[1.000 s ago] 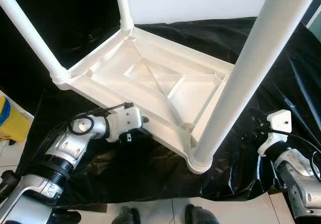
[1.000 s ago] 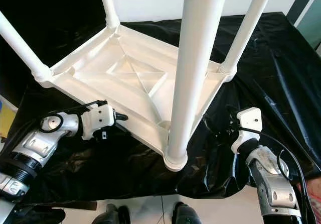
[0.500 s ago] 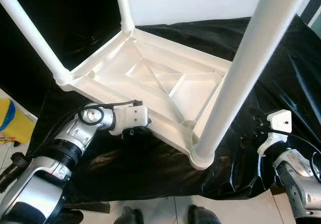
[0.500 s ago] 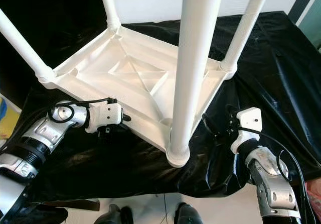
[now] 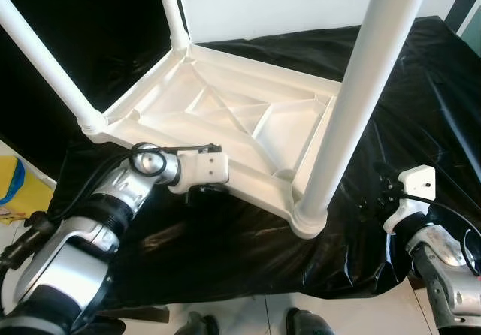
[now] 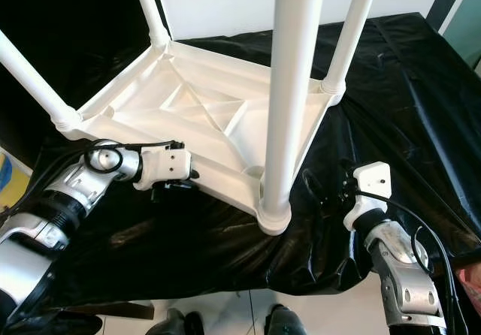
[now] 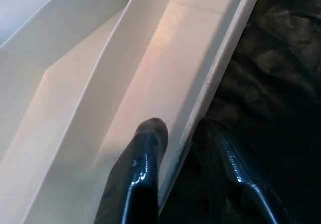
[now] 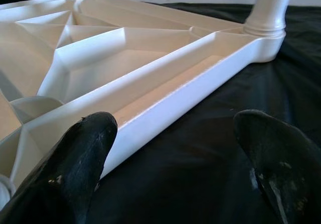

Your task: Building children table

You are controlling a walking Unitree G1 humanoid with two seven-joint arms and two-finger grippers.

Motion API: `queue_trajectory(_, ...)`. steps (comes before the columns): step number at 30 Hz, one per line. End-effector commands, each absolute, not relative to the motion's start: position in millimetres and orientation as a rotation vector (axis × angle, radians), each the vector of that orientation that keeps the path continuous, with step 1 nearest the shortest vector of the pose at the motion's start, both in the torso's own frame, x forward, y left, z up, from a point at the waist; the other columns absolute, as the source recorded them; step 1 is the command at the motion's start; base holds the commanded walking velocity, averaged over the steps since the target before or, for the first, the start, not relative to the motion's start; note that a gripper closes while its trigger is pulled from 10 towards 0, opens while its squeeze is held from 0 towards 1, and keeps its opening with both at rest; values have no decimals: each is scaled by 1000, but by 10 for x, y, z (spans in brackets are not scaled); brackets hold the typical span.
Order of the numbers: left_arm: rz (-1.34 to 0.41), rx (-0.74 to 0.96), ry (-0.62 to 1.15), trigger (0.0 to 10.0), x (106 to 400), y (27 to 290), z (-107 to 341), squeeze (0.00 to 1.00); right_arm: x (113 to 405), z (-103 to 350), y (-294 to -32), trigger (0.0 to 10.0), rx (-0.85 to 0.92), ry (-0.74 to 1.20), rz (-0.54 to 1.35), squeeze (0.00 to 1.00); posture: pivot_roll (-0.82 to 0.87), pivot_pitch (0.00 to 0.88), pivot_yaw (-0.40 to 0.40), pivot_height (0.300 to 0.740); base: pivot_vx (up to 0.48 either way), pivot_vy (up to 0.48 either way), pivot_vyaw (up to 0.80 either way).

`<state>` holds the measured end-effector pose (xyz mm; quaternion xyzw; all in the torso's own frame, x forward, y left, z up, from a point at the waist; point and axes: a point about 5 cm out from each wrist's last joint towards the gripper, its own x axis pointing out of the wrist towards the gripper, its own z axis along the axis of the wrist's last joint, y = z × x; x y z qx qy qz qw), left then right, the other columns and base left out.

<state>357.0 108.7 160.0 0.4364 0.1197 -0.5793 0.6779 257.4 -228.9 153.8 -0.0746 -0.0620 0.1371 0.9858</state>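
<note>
Since the earlier frame we note the left arm has swung inward along the near rim, bringing the left gripper (image 7: 178, 148) from beside the table onto its edge; part of the wider shift is camera motion. We find the white children's table (image 5: 225, 117) lying upside down on the black sheet (image 5: 225, 245), ribbed underside facing up, with all four legs seated in their corner sockets and the nearest leg (image 5: 353, 95) rising toward the camera. In the left wrist view the fingers straddle the near rim (image 7: 210, 83), one inside the channel and one outside over the sheet, closed on the plastic. We see the right gripper (image 8: 175, 158) spread wide and empty, just beside the right rim (image 8: 200, 88) but apart from it. We judge the step in hand to be gripping the tabletop for turning it upright. To do it well, both grippers should seat deep over the rim wall before closing, at balanced points, since thin smooth plastic may slip or flex.
</note>
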Motion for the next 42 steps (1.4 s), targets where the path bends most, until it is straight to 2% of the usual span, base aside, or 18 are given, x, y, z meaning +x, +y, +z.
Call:
queue_trajectory(1, -995, 898, 295, 0, 3696, 1305, 1448, 0, 2587, 1521, -2292, 10000, -149, -129, 251, 0, -145, 163, 95, 740, 0, 0, 0)
queue_trajectory(8, -896, 868, 322, 0, 3759, 1359, 1464, 0, 2614, 1528, -2273, 10000, -151, -130, 259, 0, -148, 153, 92, 740, 0, 0, 0)
queue_trajectory(13, -950, 861, 306, 0, 3713, 1327, 1430, 0, 2624, 1528, -2263, 10000, -150, -130, 266, 0, -145, 149, 86, 740, 0, 0, 0)
queue_trajectory(14, -983, 849, 306, 2667, 3687, 1312, 1415, 0, 2628, 1528, -2258, 10000, -151, -129, 270, 0, -145, 149, 86, 740, 0, 0, 0)
queue_trajectory(15, -1031, 837, 310, 9608, 3654, 1297, 1395, 0, 2633, 1529, -2255, 10000, -153, -129, 274, 0, -143, 146, 83, 740, 0, 0, 0)
queue_trajectory(21, -1090, 827, 316, 9608, 3626, 1283, 1371, 0, 2641, 1529, -2253, 10000, -158, -130, 275, 0, -143, 146, 83, 740, 0, 0, 0)
queue_trajectory(22, -1097, 801, 341, 10000, 3625, 1292, 1361, 1000, 2650, 1537, -2257, 10000, -161, -131, 277, 0, -143, 139, 79, 740, 0, 0, 0)
queue_trajectory(27, -1085, 797, 342, 10000, 3641, 1267, 1378, 1000, 2665, 1551, -2260, 10000, -164, -134, 284, 0, -147, 136, 79, 740, 0, 0, 0)
queue_trajectory(28, -1039, 779, 356, 10000, 3675, 1249, 1392, 0, 2661, 1550, -2258, 10000, -164, -134, 284, 0, -150, 138, 80, 740, 0, 0, 0)
queue_trajectory(33, -967, 758, 405, 10000, 3711, 1239, 1374, 0, 2651, 1551, -2266, 10000, -163, -134, 279, 0, -149, 144, 81, 740, 0, 0, 0)
queue_trajectory(34, -944, 761, 417, 0, 3716, 1264, 1357, 0, 2647, 1550, -2271, 10000, -164, -133, 277, 0, -149, 147, 84, 740, 0, 0, 0)
queue_trajectory(42, -856, 707, 454, 0, 3729, 1385, 1335, 0, 2629, 1540, -2279, 10000, -164, -133, 266, 0, -145, 154, 92, 740, 0, 0, 0)
